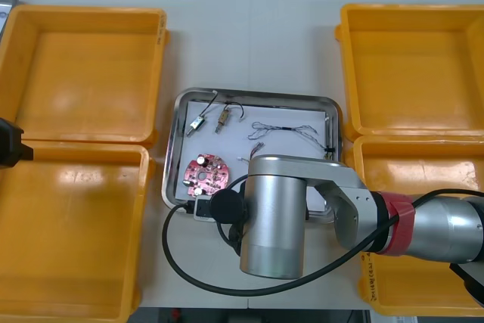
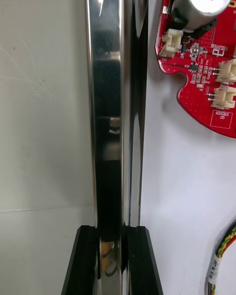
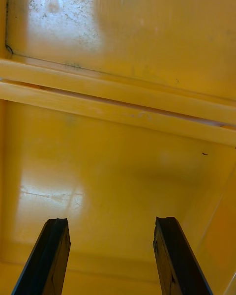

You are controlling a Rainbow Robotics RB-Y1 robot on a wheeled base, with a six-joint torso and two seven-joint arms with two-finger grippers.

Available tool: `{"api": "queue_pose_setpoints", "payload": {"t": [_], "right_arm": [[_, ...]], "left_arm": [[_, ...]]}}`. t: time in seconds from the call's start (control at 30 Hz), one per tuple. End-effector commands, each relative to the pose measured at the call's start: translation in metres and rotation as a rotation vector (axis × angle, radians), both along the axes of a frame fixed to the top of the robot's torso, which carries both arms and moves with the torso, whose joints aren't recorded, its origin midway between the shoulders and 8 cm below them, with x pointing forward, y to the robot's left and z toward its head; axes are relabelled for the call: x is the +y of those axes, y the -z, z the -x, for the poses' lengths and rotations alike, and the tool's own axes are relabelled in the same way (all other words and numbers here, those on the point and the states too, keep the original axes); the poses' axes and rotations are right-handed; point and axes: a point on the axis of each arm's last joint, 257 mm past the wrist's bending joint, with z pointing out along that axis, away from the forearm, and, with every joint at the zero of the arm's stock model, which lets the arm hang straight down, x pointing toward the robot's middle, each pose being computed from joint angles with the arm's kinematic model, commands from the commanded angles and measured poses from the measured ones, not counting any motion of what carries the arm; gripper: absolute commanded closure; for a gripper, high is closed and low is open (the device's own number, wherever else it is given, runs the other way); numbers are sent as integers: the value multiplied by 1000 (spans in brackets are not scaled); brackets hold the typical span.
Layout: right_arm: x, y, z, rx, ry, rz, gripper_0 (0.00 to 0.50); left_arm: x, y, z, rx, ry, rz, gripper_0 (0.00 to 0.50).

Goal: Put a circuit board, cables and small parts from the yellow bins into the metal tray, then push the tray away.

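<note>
Now the near rim of the metal tray point(image 2: 110, 103), judged stiff but thin and slippery, is being clamped between the narrowly set fingers of the right gripper point(image 2: 112, 260), the circuit board point(image 2: 206, 69) lying inside just beyond them, while the left gripper point(image 3: 113, 255) is being held wide over a yellow bin point(image 3: 123, 167).

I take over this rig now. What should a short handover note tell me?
The right gripper is shut on the near rim of the metal tray. The left gripper is open, idle over the left yellow bins. In the tray lie the circuit board, cables and small metal parts. Done: loading. Left: push the tray away.
</note>
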Motion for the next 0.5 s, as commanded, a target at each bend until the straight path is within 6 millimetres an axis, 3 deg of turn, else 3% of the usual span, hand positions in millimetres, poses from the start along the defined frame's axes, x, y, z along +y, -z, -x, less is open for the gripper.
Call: {"api": "queue_pose_setpoints", "payload": {"t": [0.03,0.5], "right_arm": [[11,-13,-8,-65,-120,40,500],[1,-30,-33,-127,-130,76,500]], "left_arm": [[20,-12,5,-14,0,-67,0],[20,-12,5,-14,0,-67,0]]}}
